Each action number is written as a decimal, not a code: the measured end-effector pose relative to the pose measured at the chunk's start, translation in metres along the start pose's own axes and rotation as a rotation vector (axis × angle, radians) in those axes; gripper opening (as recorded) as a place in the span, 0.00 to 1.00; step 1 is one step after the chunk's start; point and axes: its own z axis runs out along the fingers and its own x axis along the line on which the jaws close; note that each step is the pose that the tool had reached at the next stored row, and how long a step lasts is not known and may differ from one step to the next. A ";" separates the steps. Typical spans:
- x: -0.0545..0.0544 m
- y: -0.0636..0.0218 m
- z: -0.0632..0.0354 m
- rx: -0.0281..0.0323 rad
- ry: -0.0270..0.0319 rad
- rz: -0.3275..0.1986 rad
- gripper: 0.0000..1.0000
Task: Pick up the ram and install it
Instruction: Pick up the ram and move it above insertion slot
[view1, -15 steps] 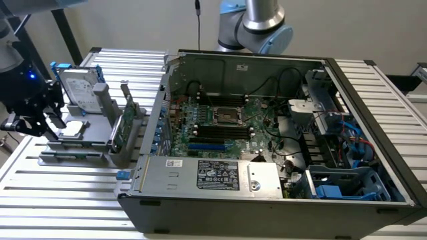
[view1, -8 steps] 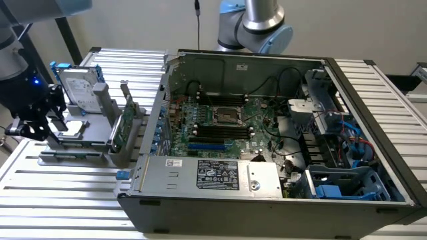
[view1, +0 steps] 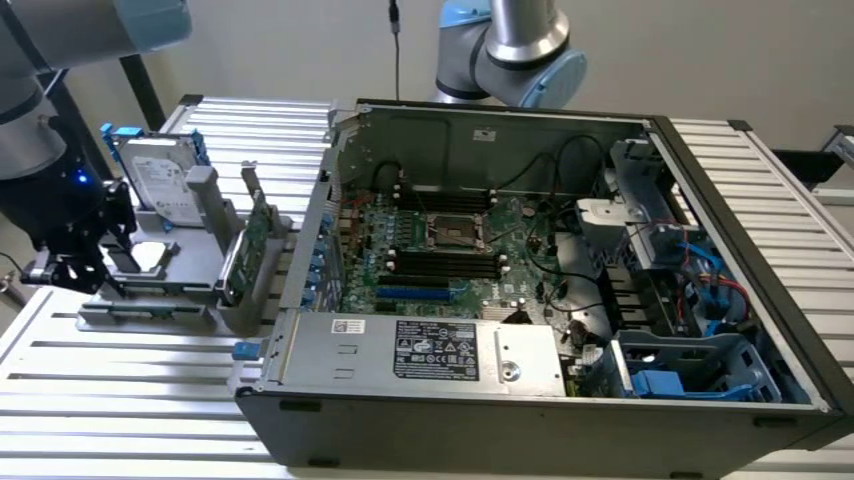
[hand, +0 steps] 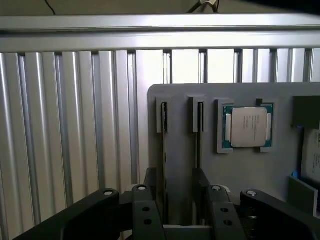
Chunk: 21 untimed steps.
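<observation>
Grey holder (hand: 240, 170), ram (hand: 164, 145) edge-on in its slot, just beside the claw (hand: 177, 176), released and empty

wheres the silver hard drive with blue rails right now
On the exterior view's left, the silver hard drive stands upright in the grey holder, between the black gripper and the open computer case.

Open computer case (view1: 534, 425) on a slatted table (view1: 120, 390), beside a rack (view1: 147, 315) holding a hard drive (view1: 158, 178)
</observation>
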 end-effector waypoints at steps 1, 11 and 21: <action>0.001 -0.0002 0.0016 -0.0008 0.0000 -0.002 0.42; 0.007 -0.0030 0.0177 -0.0090 0.0000 -0.026 0.42; 0.011 -0.0111 0.0308 -0.0212 0.0000 -0.041 0.42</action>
